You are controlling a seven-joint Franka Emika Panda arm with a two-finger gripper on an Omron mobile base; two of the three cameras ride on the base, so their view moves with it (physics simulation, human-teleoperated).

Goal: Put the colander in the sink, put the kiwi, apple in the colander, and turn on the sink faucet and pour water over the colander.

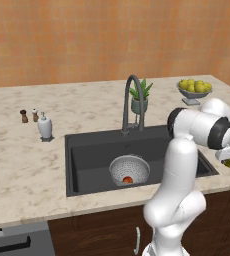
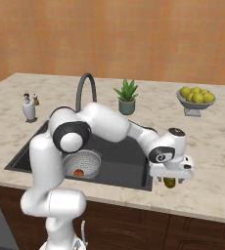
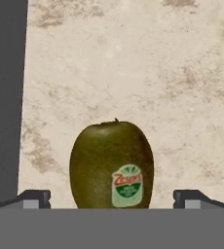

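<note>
Already we have the colander [image 1: 129,169] in the sink [image 1: 87,150] with the apple [image 1: 128,179] inside, our gripper [image 2: 170,182] straddles the kiwi [image 3: 112,164] over the counter [image 3: 133,73] with jaws wide, and the faucet [image 1: 132,102] runs dry.

I'm driving in a rendered home kitchen, marble-look counter [image 1: 17,165] with a sunken dark sink [image 1: 87,150], gooseneck faucet [image 1: 132,102], soap dispenser [image 1: 45,126], potted plant [image 2: 126,97], lemon bowl [image 2: 196,97], orange tiled wall [image 1: 87,35], dark wood cabinets [image 2: 134,224] below.
</note>
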